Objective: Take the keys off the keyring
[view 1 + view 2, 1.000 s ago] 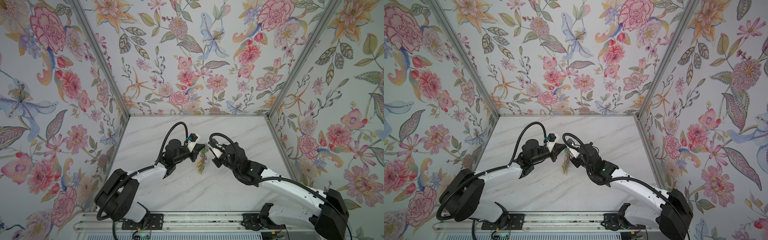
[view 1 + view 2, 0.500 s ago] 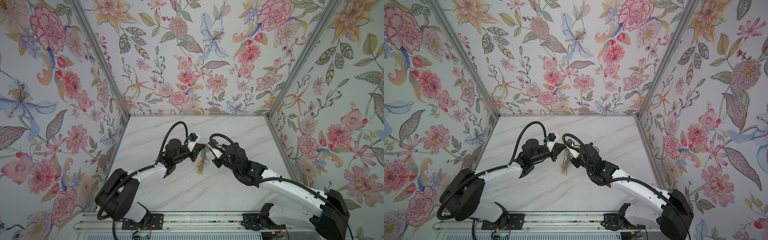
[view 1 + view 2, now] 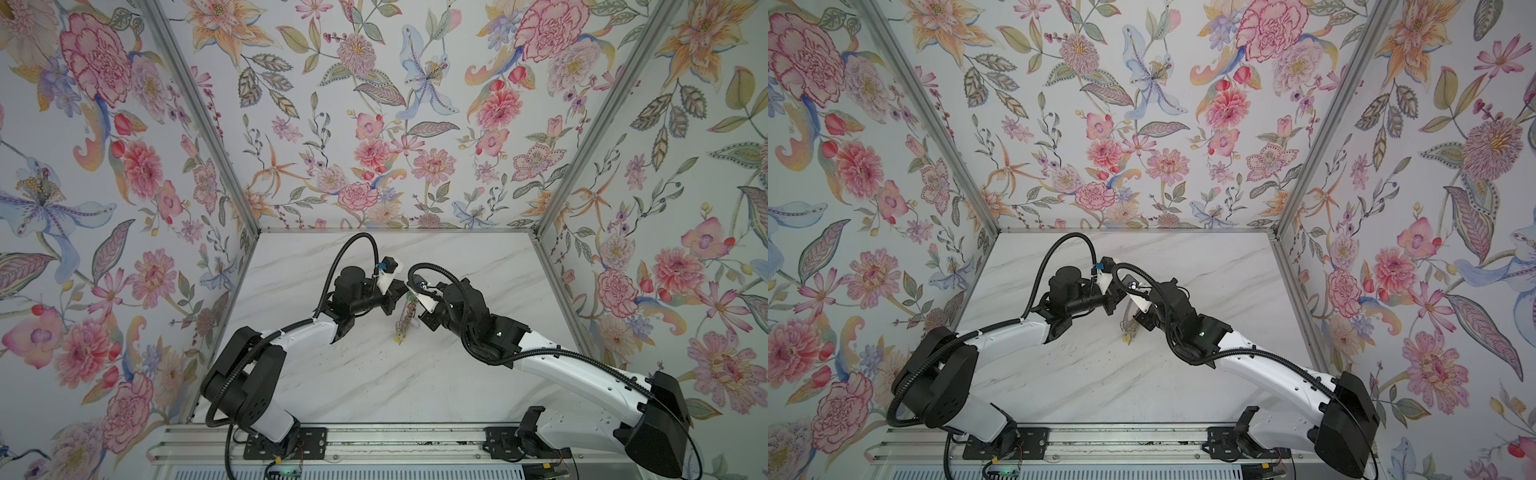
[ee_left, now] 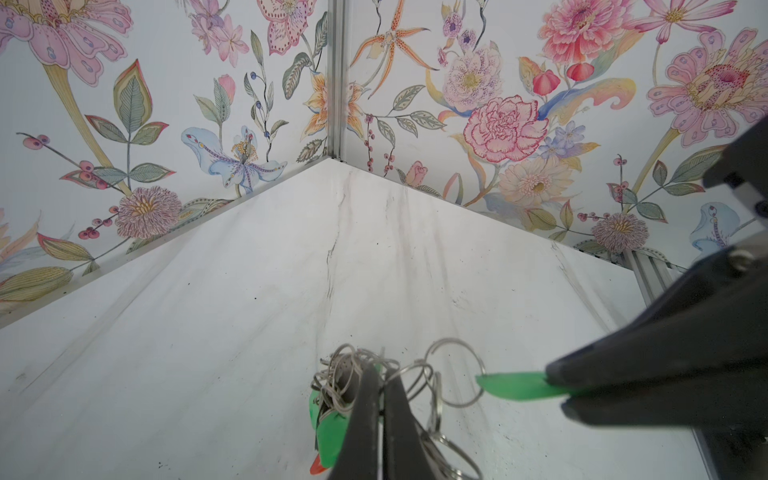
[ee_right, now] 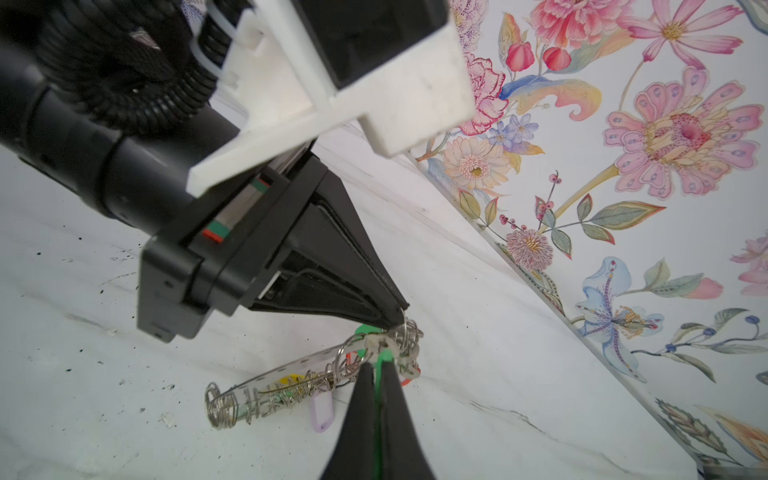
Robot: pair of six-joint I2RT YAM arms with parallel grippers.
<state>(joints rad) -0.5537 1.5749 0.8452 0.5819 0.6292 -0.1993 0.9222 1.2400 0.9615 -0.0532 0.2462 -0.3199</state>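
The white marble-patterned table top (image 3: 374, 382) lies under the long, narrow keyring (image 5: 286, 369), hung with small wire rings and coloured tags. Flower-printed walls (image 3: 374, 124) stand behind it and on both sides of it. Two white-and-black robot arms meet at the keyring: in both top views the left arm (image 3: 299, 332) reaches it from the left and the right arm (image 3: 561, 361) from the right. The keyring hangs between them, tilted, and the top views show it as a narrow strip; whether its lower end touches the table top I cannot tell. The left gripper (image 5: 395, 321) sits at the upper end of the keyring, its black jaws pressed together and pinching it among a tangle of wire split rings (image 4: 415, 374). The right gripper (image 4: 555, 384) is just beside that same upper end, its jaws likewise closed, clamped on the tip of a flat green plastic tag (image 4: 513, 386) that stretches from one wire ring toward it. The small silvery split rings hang crowded along the keyring (most are too tangled to tell apart). Among them are a yellow oblong tag (image 5: 293, 379) against the keyring's middle, a pale lilac tag (image 5: 322, 411) dangling below it, and a second green tag (image 4: 330, 432) beside the left gripper's fingers.
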